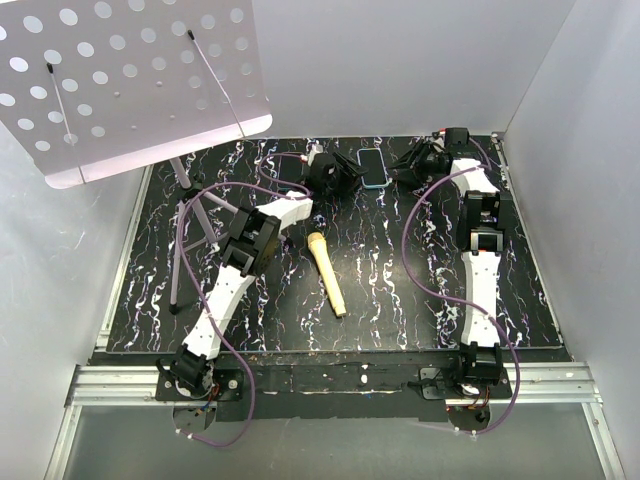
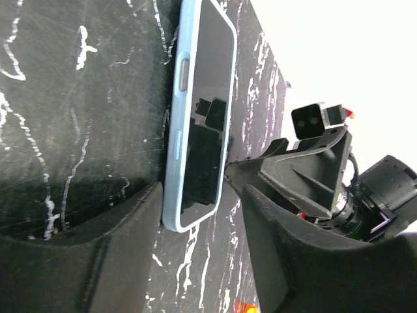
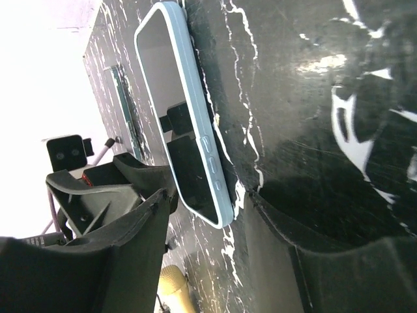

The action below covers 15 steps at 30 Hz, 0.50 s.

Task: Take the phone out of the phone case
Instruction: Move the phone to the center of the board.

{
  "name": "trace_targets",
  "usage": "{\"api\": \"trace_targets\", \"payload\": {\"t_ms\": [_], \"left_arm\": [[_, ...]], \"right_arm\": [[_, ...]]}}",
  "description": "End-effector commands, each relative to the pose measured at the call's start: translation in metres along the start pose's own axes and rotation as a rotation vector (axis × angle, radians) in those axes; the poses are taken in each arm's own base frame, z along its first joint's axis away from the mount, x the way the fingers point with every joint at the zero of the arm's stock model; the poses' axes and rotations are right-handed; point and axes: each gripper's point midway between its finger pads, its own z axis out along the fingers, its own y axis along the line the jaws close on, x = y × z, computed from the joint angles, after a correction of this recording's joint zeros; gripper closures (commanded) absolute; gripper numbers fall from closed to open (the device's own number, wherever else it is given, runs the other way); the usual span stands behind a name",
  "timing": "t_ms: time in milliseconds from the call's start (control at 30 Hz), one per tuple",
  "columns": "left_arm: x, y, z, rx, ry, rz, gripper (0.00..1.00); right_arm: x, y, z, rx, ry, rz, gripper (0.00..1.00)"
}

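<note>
The phone [image 1: 372, 167], dark-screened and in its light blue phone case [image 2: 171, 163], lies flat, screen up, at the back of the black marbled table. My left gripper [image 1: 338, 172] is just left of it and my right gripper [image 1: 412, 160] just right of it. In the left wrist view the left gripper [image 2: 199, 257] is open, one end of the phone [image 2: 202, 117] reaching between its fingertips; the left finger [image 2: 98, 254] is against the case edge. In the right wrist view the right gripper [image 3: 225, 261] is open around the same end of the phone.
A yellow microphone-shaped object [image 1: 327, 272] lies mid-table and shows in the right wrist view [image 3: 172, 287]. A white perforated music stand [image 1: 130, 80] overhangs the back left, its tripod legs [image 1: 190, 230] beside my left arm. White walls close in the table.
</note>
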Motion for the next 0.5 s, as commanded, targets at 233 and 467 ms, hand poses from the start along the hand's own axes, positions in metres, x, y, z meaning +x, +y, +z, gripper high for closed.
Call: {"api": "trace_targets", "payload": {"t_ms": [233,467], "left_arm": [[0.017,0.034,-0.014,-0.158,0.152,-0.056,0.62],[0.027,0.033,-0.021,-0.166,0.224,-0.033,0.81]], "right_arm": [[0.029,0.031,0.028,-0.047,0.072,-0.048,0.69],[0.040,0.028,0.026,-0.019,0.089,-0.024,0.95]]}}
